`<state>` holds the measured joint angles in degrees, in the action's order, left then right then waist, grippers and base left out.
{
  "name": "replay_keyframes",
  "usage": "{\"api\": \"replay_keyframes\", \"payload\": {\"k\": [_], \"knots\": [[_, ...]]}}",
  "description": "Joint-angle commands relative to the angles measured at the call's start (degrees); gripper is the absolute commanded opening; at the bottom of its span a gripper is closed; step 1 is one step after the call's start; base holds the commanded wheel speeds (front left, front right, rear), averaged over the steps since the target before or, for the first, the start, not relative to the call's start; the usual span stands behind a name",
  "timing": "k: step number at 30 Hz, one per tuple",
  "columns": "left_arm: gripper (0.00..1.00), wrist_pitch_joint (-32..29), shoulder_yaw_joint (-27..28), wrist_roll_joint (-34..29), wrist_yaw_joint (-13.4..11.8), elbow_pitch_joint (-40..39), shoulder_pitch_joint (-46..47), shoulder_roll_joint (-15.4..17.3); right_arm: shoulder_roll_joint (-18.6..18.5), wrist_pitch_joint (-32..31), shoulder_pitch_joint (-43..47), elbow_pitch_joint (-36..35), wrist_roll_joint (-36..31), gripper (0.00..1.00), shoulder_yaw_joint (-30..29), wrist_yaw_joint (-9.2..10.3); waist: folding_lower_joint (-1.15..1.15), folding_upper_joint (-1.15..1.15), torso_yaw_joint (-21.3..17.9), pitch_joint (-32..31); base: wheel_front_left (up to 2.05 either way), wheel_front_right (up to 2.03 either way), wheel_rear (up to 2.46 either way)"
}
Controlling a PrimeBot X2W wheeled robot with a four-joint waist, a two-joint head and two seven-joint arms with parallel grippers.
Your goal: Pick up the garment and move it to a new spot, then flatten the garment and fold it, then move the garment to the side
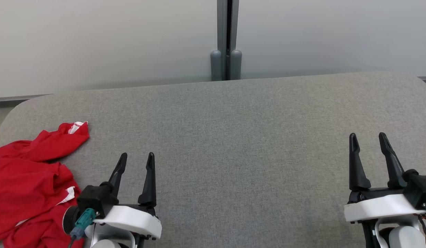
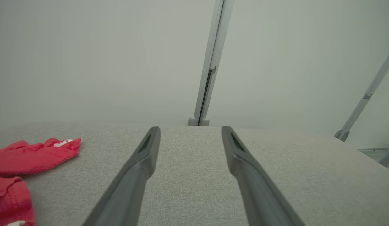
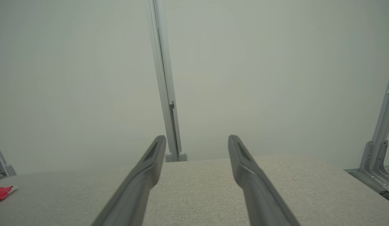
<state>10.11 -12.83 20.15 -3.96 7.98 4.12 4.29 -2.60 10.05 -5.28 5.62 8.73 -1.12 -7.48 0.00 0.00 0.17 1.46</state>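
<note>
- A crumpled red cotton garment with white trim [image 1: 25,172] lies bunched at the left edge of the grey fabric-covered table [image 1: 233,137].
- The left gripper [image 1: 135,162] hovers just beside it, fingers spread, holding nothing.
- The right gripper [image 1: 368,139] sits well apart at the right, jaws spread too, empty.
</note>
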Motion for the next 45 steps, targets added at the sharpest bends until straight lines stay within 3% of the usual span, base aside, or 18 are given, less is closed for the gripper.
{"api": "replay_keyframes", "payload": {"k": [1, 7, 13, 24, 45], "knots": [[1.00, 0.4, -0.2, -1.1, -0.4, -0.3, 1.4, 0.3, -0.3, 0.5, -0.6, -0.4, -1.3, 1.00, 0.1, -0.01, 0.00, 0.00, 0.0, 0.0, 0.00, 0.00, 0.00], [1.00, 1.2, -0.8, -2.7, -1.1, -0.4, 1.5, 0.2, -0.3, 1.3, -0.9, 0.2, -2.3, 1.00, 0.4, -0.02, 0.00, 0.00, 0.0, 0.4, 0.00, 0.00, 0.00], [1.00, 1.9, -0.5, -4.0, -0.1, 0.7, 0.7, -0.4, -0.3, 2.0, -0.8, 1.0, -1.4, 1.00, 0.6, -0.02, 0.00, 0.00, -0.1, 0.3, 0.00, 0.00, 0.00], [1.00, 3.3, 3.2, -1.1, 1.3, 3.9, -0.6, -1.4, -0.4, 3.4, -0.4, 5.3, 1.7, 1.00, 1.0, -0.02, 0.00, 0.00, 0.0, -0.2, 0.00, 0.00, 0.00], [1.00, 5.1, 1.7, -5.5, 0.1, 4.3, -0.3, -1.3, -0.4, 5.3, -1.1, 6.9, -6.7, 1.00, 1.3, -0.02, 0.00, 0.00, 0.6, 0.0, 0.00, 0.00, 0.00]]}}
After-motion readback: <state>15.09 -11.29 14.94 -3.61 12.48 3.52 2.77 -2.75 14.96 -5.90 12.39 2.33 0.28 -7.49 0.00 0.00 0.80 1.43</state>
